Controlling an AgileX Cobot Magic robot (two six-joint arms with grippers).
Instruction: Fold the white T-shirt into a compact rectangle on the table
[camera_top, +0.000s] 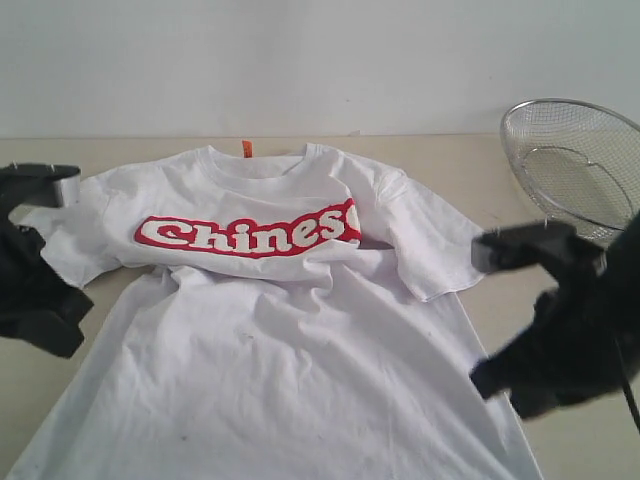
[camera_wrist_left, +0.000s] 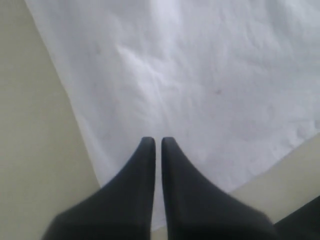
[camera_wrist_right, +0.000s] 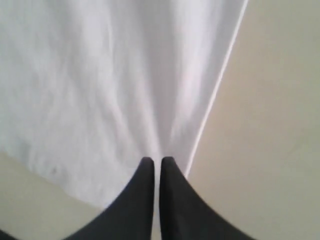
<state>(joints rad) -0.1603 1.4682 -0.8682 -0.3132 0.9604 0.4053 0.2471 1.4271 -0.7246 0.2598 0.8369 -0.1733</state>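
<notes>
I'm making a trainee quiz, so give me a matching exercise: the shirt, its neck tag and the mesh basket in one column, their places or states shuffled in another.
1 white cotton T-shirt with red banner
2 small orange neck tag
3 round wire-mesh metal basket

A far right, off the cloth
B wrinkled on the pale beige table
C at the collar

Pairs: 1-B, 2-C, 3-A

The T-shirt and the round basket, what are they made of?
The white T-shirt looks like soft matte cloth, probably cotton: it wrinkles and folds. The round basket looks like shiny metal wire mesh: you can see through its silvery grid.
</notes>
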